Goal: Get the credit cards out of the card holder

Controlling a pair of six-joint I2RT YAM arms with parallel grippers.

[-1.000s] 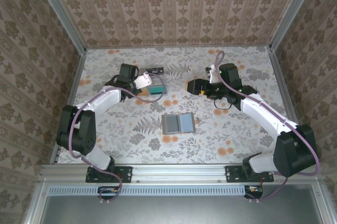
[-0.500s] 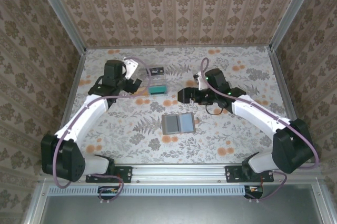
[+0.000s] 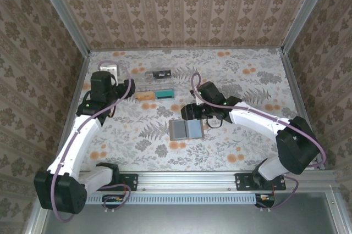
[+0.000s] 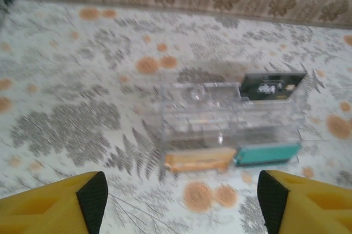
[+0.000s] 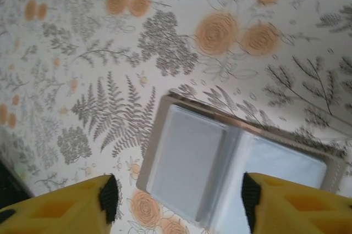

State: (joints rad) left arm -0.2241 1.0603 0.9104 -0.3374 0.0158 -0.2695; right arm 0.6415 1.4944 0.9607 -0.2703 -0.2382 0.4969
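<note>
Floor space is widest on the near half of the table (image 3: 247, 146), where only the card holder (image 3: 186, 129) lies, open flat with its grey-blue pocket panels up and well away from the patterned walls (image 3: 308, 74) and from the metal rail (image 3: 187, 182) at the near edge. The wrist view shows its taupe border (image 5: 159, 135) as a clean edge on the left and far sides, with bare table all round it.

The right gripper (image 3: 188, 110) hangs just past the holder's far edge, tilted toward it. Its yellow fingers (image 5: 60, 206) stand apart with nothing between them, and the holder shows in the gap beyond; the tips do not touch it.

The left gripper (image 3: 122, 88) sits near the far-left corner, close to the left wall and pointed at the clear tray (image 3: 154, 83). Its jaws are also spread wide and empty, fingers (image 4: 55, 204) at the bottom corners of its wrist view, well short of the tray (image 4: 231, 116).

Three credit cards are by that tray: an orange card (image 4: 199, 160) and a teal card (image 4: 268, 153) side by side along its near edge, and a black card (image 4: 273, 87) at its far right corner. Whether the two near ones lie inside the wall or just outside it is unclear. A strip of open table separates tray and holder.
</note>
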